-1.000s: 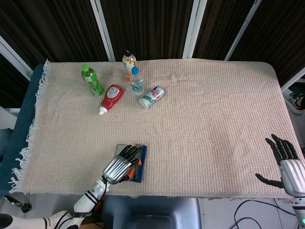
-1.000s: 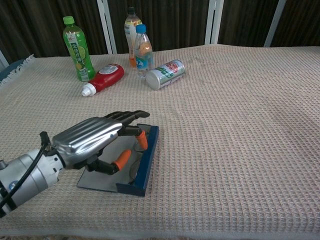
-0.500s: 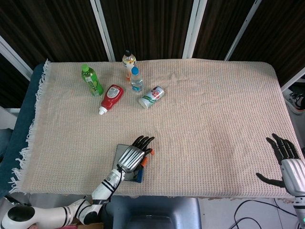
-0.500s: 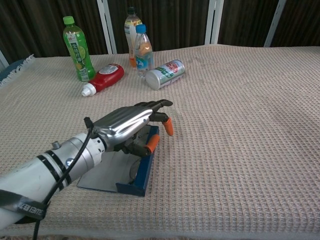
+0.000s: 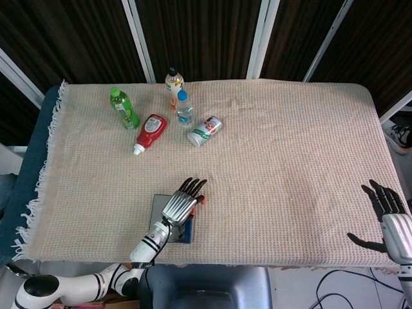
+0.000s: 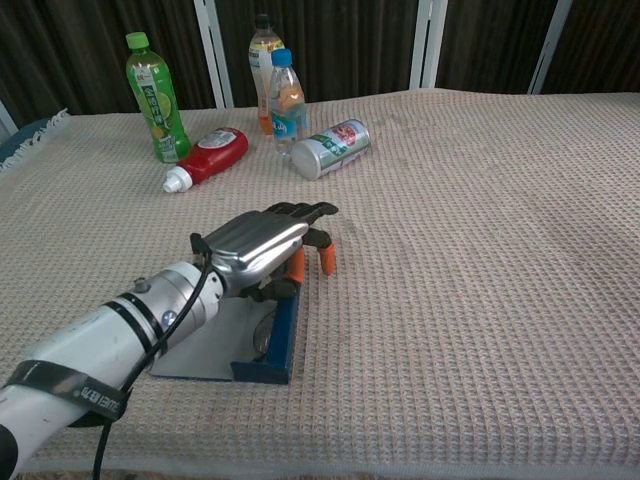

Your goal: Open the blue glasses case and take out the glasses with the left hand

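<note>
Left hand (image 6: pixel 262 243) over the far end of the blue glasses case (image 6: pixel 283 335), palm down, fingers stretched forward with orange tips hanging past the case's far edge; no clear hold on anything. Case flat on the woven cloth (image 6: pixel 480 250) by the near table edge, grey inside showing, blue wall on its right side. Glasses partly visible inside; case open.

By judgement: case already open, nothing lifted out yet. Next move calls for turning the open case on the cloth.

Beyond the case, well apart: red ketchup bottle (image 6: pixel 210 155) lying down, toppled can (image 6: pixel 332 147), green bottle (image 6: pixel 154 97), two more bottles behind. Label writing too small to read.

Right hand (image 5: pixel 387 212) far right of the case, fingers spread, empty.
</note>
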{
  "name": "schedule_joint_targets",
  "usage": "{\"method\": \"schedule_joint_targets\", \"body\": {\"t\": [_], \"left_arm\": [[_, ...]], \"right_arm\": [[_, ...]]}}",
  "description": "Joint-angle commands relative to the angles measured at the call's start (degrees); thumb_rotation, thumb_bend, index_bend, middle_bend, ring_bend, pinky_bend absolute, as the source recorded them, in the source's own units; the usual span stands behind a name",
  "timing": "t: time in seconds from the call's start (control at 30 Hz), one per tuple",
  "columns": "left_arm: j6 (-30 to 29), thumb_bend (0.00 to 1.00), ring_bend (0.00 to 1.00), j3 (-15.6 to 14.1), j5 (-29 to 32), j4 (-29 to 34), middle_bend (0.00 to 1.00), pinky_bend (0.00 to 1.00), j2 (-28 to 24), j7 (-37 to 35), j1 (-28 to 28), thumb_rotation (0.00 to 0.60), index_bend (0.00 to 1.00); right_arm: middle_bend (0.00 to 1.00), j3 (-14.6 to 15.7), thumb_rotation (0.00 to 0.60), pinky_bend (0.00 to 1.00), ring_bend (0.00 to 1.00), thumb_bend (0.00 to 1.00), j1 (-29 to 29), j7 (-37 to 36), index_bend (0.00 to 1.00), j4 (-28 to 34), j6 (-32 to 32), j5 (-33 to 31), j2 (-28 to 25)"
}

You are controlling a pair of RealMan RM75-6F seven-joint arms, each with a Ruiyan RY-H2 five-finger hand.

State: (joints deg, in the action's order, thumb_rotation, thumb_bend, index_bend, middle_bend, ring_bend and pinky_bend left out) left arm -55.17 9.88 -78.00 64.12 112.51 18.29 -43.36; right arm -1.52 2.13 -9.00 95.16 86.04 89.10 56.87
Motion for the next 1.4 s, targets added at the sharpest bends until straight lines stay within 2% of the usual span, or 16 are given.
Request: {"method": "schedule_joint_targets", "body": {"t": [0.03, 0.27, 0.6, 0.8, 1.07, 1.23, 1.4], "left_arm": [[-0.70, 0.61, 0.00, -0.50, 0.70, -0.69, 0.00, 0.00, -0.83, 3.45, 0.42, 0.600, 0.43], [-0.35, 0.61, 0.00, 1.18, 5.60, 1.49, 0.00, 0.00, -3.14, 9.83, 0.94, 0.600, 0.45], [-0.76, 0.61, 0.00, 1.08, 10.68, 6.61, 0.00, 0.00, -8.08, 15.92, 2.33, 0.600, 0.47], [-2.97, 0.61, 0.00, 0.04, 14.04, 10.82, 0.00, 0.00, -11.78, 24.19, 3.31, 0.600, 0.48], [-4.56, 0.61, 0.00, -0.80, 24.10, 19.76, 0.00, 0.00, -17.27, 35.02, 4.02, 0.600, 0.48], [-5.96, 0.61, 0.00, -1.81, 28.68, 24.62, 0.00, 0.00, -20.00, 38.74, 3.92, 0.600, 0.48], [-7.23, 0.61, 0.00, -2.90, 29.47, 28.15, 0.00, 0.00, -21.80, 39.25, 3.73, 0.600, 0.47]], "right_arm": [[0.00, -0.06, 0.600, 0.00, 0.00, 0.18, -0.09, -0.23, 0.00, -0.02, 0.21, -0.02, -0.05], [0.00, 0.20, 0.600, 0.00, 0.00, 0.18, 0.06, 0.20, 0.00, 0.03, -0.17, 0.40, 0.05], [0.00, 0.10, 0.600, 0.00, 0.00, 0.18, 0.24, 0.84, 0.00, 0.11, -0.57, 0.05, 0.23], [0.00, 0.16, 0.600, 0.00, 0.00, 0.18, 0.34, 1.59, 0.00, 0.26, -0.74, 0.14, 0.46], [0.00, 0.29, 0.600, 0.00, 0.00, 0.18, 0.46, 2.68, 0.00, 0.44, -0.94, 0.30, 0.86], [0.00, 0.23, 0.600, 0.00, 0.00, 0.18, 0.57, 3.20, 0.00, 0.52, -1.15, 0.10, 1.05], [0.00, 0.28, 0.600, 0.00, 0.00, 0.18, 0.70, 3.75, 0.00, 0.63, -1.42, 0.07, 1.24]]}}
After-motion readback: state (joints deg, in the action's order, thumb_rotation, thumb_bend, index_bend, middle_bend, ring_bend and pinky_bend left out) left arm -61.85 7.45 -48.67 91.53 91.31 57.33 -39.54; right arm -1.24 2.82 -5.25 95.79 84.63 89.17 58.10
